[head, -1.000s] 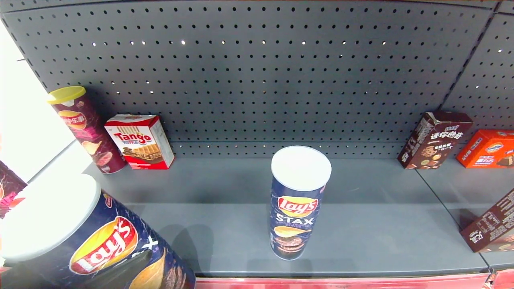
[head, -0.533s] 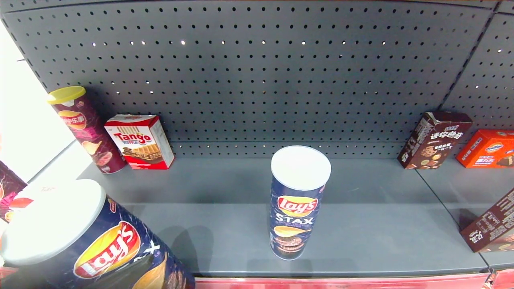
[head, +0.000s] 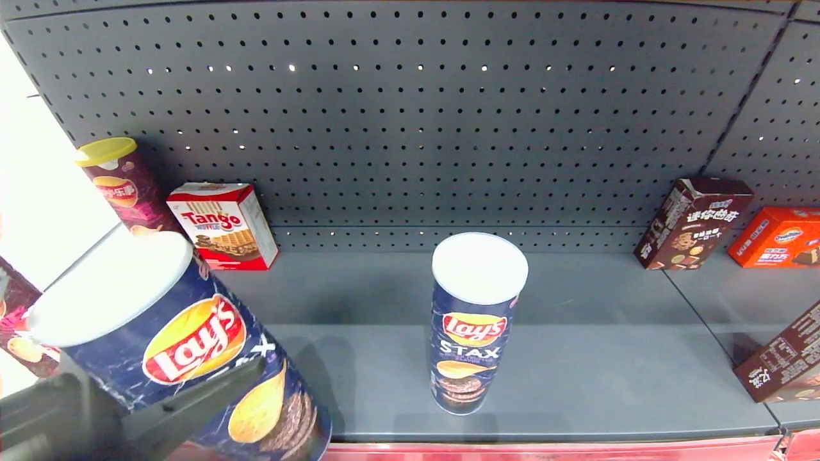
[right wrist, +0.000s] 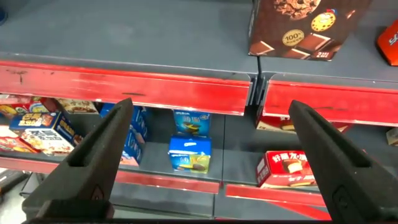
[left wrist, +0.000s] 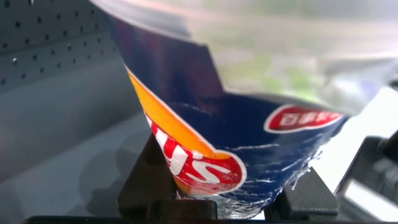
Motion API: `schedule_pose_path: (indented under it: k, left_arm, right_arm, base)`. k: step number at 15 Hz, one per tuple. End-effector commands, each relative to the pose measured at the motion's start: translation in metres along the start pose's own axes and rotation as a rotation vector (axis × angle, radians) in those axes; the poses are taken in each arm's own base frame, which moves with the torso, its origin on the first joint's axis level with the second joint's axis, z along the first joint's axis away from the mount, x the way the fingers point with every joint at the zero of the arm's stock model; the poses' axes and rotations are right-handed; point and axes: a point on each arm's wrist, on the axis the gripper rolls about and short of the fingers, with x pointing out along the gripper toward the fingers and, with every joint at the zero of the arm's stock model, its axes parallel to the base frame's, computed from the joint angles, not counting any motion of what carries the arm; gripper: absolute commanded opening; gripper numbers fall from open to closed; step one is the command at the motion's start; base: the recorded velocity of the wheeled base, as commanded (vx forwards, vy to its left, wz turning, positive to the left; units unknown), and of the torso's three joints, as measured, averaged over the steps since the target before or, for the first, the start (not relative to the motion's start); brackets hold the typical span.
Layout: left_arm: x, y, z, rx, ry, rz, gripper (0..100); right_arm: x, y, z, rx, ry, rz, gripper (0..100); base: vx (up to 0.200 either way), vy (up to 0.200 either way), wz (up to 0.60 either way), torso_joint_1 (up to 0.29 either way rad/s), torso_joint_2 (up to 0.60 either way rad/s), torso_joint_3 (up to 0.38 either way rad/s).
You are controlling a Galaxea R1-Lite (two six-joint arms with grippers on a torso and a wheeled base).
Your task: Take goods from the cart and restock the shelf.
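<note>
Grey pegboard (head: 410,128) backs a grey shelf (head: 576,358), with a red strip (head: 544,448) along its front edge. One navy chips can (head: 474,320) with a white lid stands upright mid-shelf, and I place everything else from it.

Far to its left, against the pegboard, stands a maroon can (head: 118,179) with a yellow lid. A red-and-white wafer box (head: 224,224) is just beside that, on the side nearer the standing can. Well to the right of the standing can, a brown box (head: 695,221) leans at the back. An orange box (head: 778,237) sits beyond it, and a second brown box (head: 785,365) lies farther forward near the shelf's front. The stretch of shelf on either side of the standing can is bare.

My left pincer (left wrist: 230,196) is clamped on a second navy can (head: 179,346), the task's thing, with one dark finger (head: 211,390) crossing its printed front. This held can is to the left of the standing one and apart from it, at the shelf's front edge. It is tilted, lid leaning up and away to the left, and it hides the lower part of the maroon can. I cannot tell whether its base touches the shelf. My left arm comes in low from the near left corner.

My right pincer (right wrist: 210,109) hangs with its fingers wide apart and nothing between them. It is below the shelf's front strip, facing a lower shelf of blue boxes (right wrist: 189,152).
</note>
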Motion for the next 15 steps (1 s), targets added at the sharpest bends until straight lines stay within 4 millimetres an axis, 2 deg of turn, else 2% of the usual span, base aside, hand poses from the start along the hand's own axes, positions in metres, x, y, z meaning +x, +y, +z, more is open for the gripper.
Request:
schedule_pose_path:
  k: [1,5,7,9,11,13,14,15]
  left_arm:
    - [0.032,0.014,0.008,-0.015,0.039,0.047,0]
    - [0.074,0.035,0.031,-0.009,0.025,0.041,0]
    - [0.093,0.058,0.029,0.056,0.056,0.078,0]
    - [0.115,0.08,0.034,0.144,0.058,0.02,0]
    - [0.133,0.091,0.036,0.186,0.059,0.014,0]
    - [0.165,0.104,0.041,0.238,0.064,-0.019,0]
    - [0.179,0.107,0.046,0.263,0.084,-0.053,0]
    - [0.185,0.107,0.051,0.259,0.094,-0.093,0]
  right_arm:
    - [0.0,0.0,0.0,-0.001,0.006,0.001,100]
    - [0.0,0.0,0.0,-0.001,0.004,0.001,100]
    - [0.0,0.0,0.0,-0.001,0.004,0.001,100]
    - [0.0,0.0,0.0,-0.001,0.004,0.001,100]
    - [0.0,0.0,0.0,-0.001,0.004,0.001,100]
    - [0.0,0.0,0.0,-0.001,0.004,0.001,100]
    - [0.0,0.0,0.0,-0.001,0.006,0.001,100]
    - [0.0,0.0,0.0,-0.001,0.004,0.001,100]
  base:
    - [0.0,0.0,0.0,0.0,0.0,0.0]
    - [0.0,0.0,0.0,0.0,0.0,0.0]
    - [0.0,0.0,0.0,0.0,0.0,0.0]
    - [0.0,0.0,0.0,0.0,0.0,0.0]
    - [0.0,0.0,0.0,0.0,0.0,0.0]
    - [0.0,0.0,0.0,0.0,0.0,0.0]
    - [0.0,0.0,0.0,0.0,0.0,0.0]
    - [0.0,0.0,0.0,0.0,0.0,0.0]
